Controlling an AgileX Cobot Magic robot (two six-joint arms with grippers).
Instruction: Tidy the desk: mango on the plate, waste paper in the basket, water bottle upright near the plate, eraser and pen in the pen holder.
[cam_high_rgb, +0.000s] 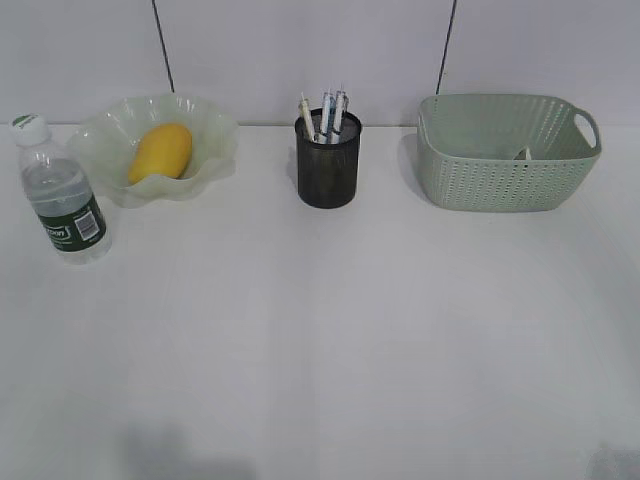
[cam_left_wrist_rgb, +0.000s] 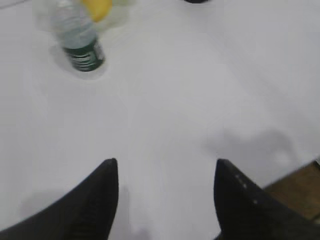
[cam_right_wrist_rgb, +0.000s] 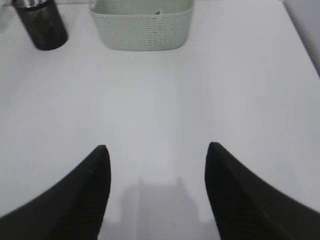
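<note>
Smooth yellow-orange mango (cam_high_rgb: 160, 152) on ruffled green glass plate (cam_high_rgb: 210, 140), eleven o'clock from spread, empty left gripper (cam_left_wrist_rgb: 165, 172); right gripper (cam_right_wrist_rgb: 156, 156) spread too.

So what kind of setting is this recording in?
Most likely a staged desk in a lab: a plain white desk against a bare wall, with a mesh pen holder full of pens, a water bottle and a mango on a plate.

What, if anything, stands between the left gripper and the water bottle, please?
Nothing visible: only bare desk lies between the open left gripper and the upright water bottle, which stands beside the plate.
</note>
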